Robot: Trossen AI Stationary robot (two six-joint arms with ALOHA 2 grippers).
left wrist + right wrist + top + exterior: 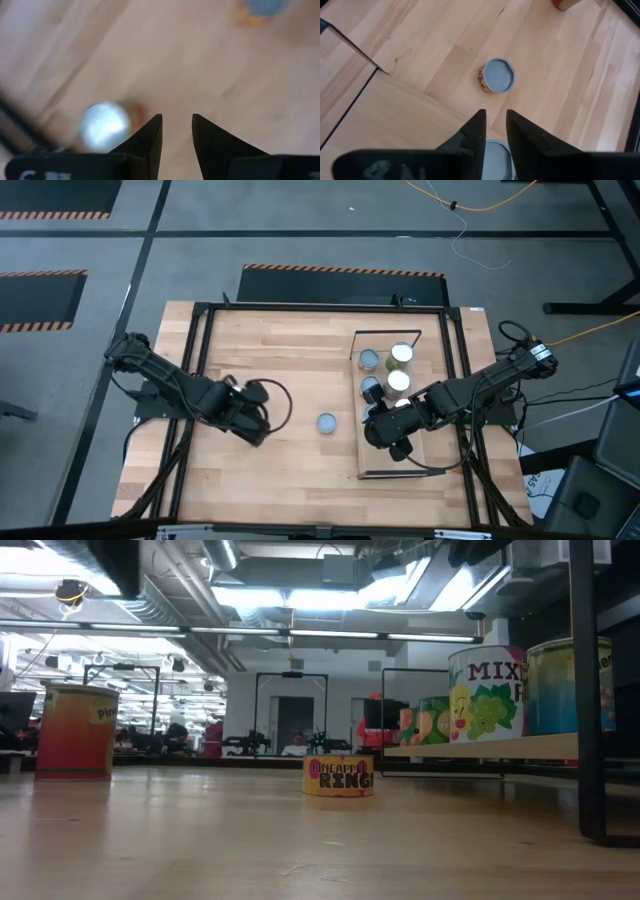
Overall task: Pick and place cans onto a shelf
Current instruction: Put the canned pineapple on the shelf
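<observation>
- The shelf (385, 455) lies along the right side of the planked table (270, 350), a pale board with thin dark frames at its short ends.
- Four cans stand on the shelf at its far end: a pale blue top (369, 359), a white top (402, 353), another white top (398, 382) and another pale blue top (372, 388).
- From table height, two shelf cans show clearly: one labelled "MIX" with grapes (487, 692) and a blue-green one (560, 687) beside it.
- A short pineapple rings can (327, 423) stands alone on the bare table between the two arms, just off the shelf's left edge.
- A taller orange-red can (76, 730) stands on the table, well apart from the short one.
- The right gripper (383, 430) hangs over the shelf near its middle, fingers (475, 135) drawn to a narrow gap with nothing between them; a pale blue can top (495, 160) sits just below them.
- The left gripper (252, 423) hovers above the table, left of the short can, fingers (150, 137) also narrowly parted and empty; a silvery can top (104, 125) shows just beside them.
</observation>
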